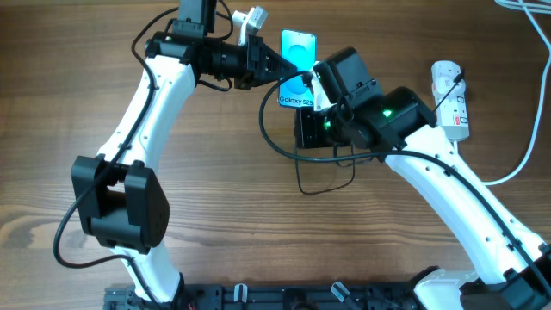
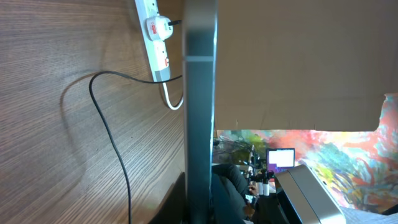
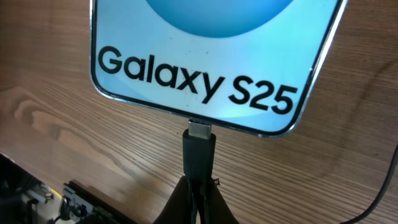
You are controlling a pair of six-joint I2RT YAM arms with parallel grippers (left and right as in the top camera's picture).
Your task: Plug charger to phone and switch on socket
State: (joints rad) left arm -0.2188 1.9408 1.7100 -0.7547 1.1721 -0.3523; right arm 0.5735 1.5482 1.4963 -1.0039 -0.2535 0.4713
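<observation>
Phone, a flat rectangular smartphone with a cyan screen and a white "Galaxy S25" strip point(image 1: 298, 50), sits at the far middle of the wooden tabletop point(image 1: 215, 215), apparently raised off it; the overhead view does not settle that. At its lower edge the charger's small black plug point(image 3: 199, 152) meets the port, its silver tip still partly showing, so I judge it entered but not fully seated. The right gripper point(image 3: 198, 190) has its fingers pinched on the plug body; the thin black cable point(image 1: 301, 176) loops loosely behind it. The left gripper point(image 1: 274, 62) is at the phone's side edge and seems to clamp it, though its pads are hidden. Well to the right lies the white plastic power strip point(image 1: 452, 102) with red marks; whether its switch is on cannot be told. The plugging step is in hand. The next move calls for a straight push along the port's axis while the phone is braced; the switch remains to be pressed.
</observation>
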